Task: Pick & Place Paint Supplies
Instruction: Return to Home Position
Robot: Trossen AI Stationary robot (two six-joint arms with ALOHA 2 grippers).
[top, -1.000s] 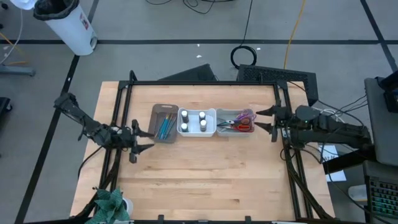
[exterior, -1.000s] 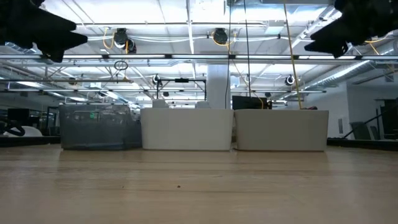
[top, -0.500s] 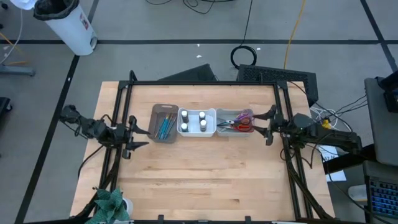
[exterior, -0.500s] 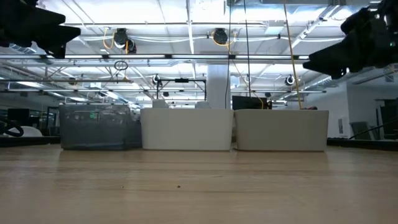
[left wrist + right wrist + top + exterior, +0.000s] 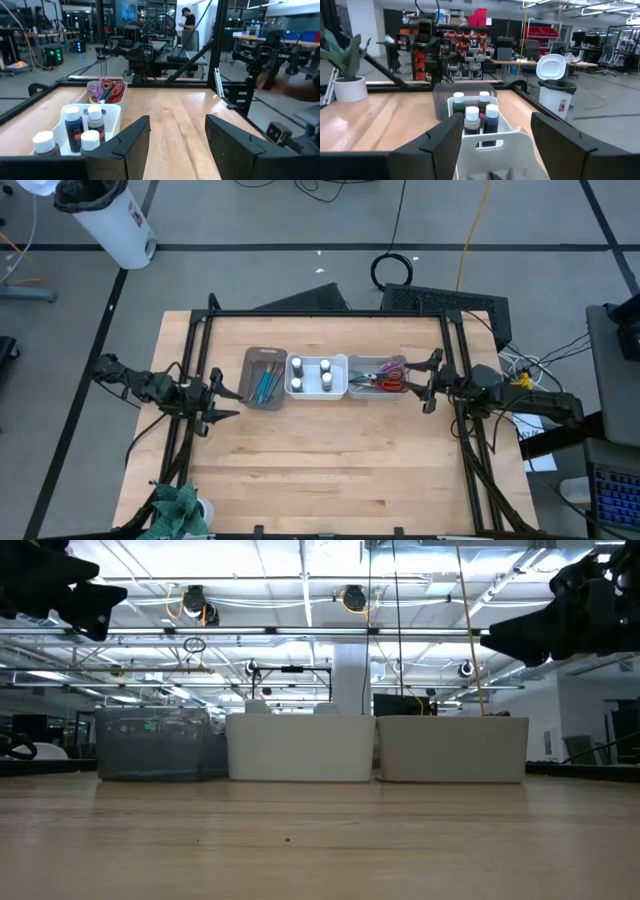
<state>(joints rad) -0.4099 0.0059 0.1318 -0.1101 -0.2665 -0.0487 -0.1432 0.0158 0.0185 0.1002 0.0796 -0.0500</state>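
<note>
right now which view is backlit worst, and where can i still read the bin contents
Low view is worst: bright ceiling lights behind leave the dark left gripper and right gripper as black silhouettes. High view is evenly lit with faint shadows: thin teal brushes in the brown rectangular bin, white-capped bottles in the white bin, red-handled scissors in the grey bin.

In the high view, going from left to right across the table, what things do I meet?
The left gripper, brown bin with brushes, white bin with bottles, grey bin with scissors, right gripper.
</note>
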